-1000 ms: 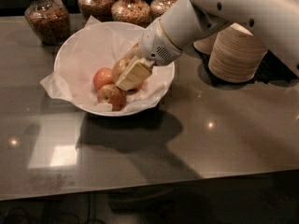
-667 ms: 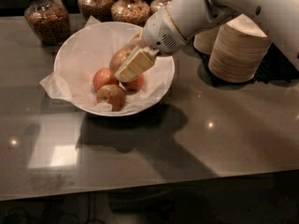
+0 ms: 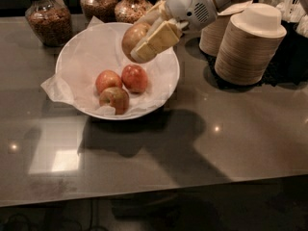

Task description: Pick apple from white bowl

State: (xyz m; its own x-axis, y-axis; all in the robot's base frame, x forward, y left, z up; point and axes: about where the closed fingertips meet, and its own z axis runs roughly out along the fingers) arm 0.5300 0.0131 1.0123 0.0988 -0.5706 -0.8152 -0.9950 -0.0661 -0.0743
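Note:
The large pale peach-yellow apple is held in my gripper, lifted above the white bowl. The gripper's cream fingers are shut on the apple, one finger in front of it and the other behind. The bowl is lined with crinkled white paper and stands on the dark counter at the upper left. Two red apples and a smaller yellow-red streaked apple lie in the bowl below the gripper. The white arm comes in from the top right.
Stacks of tan disposable bowls stand to the right of the white bowl. Glass jars of granola or nuts line the back edge. The grey counter stretches to the front, with the arm's shadow on it.
The gripper has risen out of the bowl with the large apple in it, moving up and a little back. The three other apples stay in the bowl.

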